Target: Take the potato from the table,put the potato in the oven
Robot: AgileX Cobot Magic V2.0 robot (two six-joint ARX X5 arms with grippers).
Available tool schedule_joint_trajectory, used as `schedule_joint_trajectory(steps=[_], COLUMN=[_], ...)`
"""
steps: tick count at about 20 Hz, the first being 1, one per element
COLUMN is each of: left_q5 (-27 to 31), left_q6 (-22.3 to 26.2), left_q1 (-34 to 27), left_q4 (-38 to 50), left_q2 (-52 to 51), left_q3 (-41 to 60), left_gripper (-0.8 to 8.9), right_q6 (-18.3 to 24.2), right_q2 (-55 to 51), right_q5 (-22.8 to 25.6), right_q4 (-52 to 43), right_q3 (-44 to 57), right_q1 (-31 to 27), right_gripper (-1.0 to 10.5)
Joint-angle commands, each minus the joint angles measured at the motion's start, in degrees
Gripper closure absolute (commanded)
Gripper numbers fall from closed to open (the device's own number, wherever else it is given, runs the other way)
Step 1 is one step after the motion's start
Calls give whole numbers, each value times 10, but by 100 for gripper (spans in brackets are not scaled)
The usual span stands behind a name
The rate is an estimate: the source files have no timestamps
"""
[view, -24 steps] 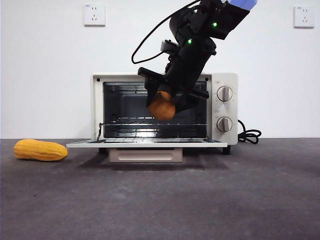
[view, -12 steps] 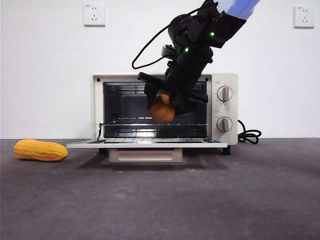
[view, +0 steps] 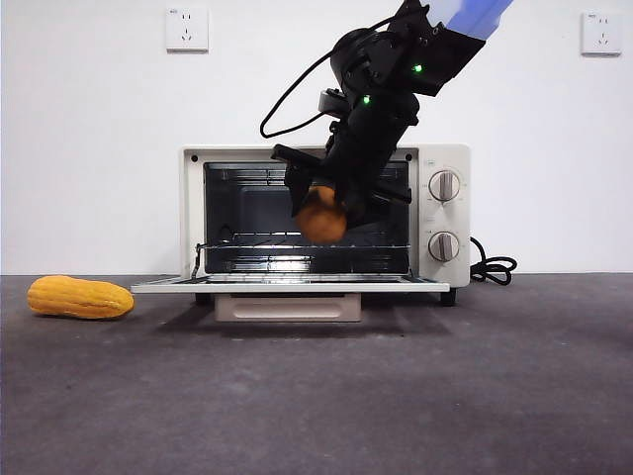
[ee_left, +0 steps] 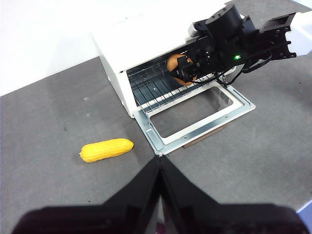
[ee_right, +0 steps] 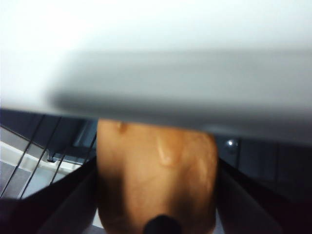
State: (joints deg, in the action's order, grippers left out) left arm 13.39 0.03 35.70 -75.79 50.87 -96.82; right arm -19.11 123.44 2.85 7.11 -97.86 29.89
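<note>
The orange-brown potato (view: 321, 218) (ee_left: 177, 67) (ee_right: 156, 175) hangs in the mouth of the cream-white oven (view: 440, 158) (ee_left: 136, 44), just above its wire rack (view: 257, 240). My right gripper (view: 326, 208) (ee_left: 187, 68) (ee_right: 156, 195) is shut on the potato, reaching down from the upper right, with a jaw on each side of it. The oven door (view: 287, 285) (ee_left: 195, 117) lies open and flat. My left gripper (ee_left: 160, 195) stays shut, high above the dark grey table (view: 316, 396) in front of the oven.
A yellow corn cob (view: 79, 297) (ee_left: 106, 149) lies on the table left of the oven. Two round knobs (view: 444, 185) sit on the oven's right panel, and a black cord (view: 493, 267) trails to its right. White wall behind.
The right gripper with the potato has barely moved. Corn and oven door are unmoved.
</note>
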Motion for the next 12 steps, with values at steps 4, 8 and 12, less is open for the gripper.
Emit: schedule_joint_trajectory(steps=[4,8,12], left_q5=[2,2,2], left_q6=[7,7,7], left_q1=[1,1,1], left_q4=[3,2,2], left_q2=[-3,-3,-3], left_q3=[4,4,4], left_gripper=[819,819,819], right_q6=[-4,-4,-3], right_q2=[16,16,15], right_q5=[2,4,12], right_q4=[-10,-15,-16], right_q3=[1,1,1], right_q1=[7,12,18], right_gripper=[376,378,379])
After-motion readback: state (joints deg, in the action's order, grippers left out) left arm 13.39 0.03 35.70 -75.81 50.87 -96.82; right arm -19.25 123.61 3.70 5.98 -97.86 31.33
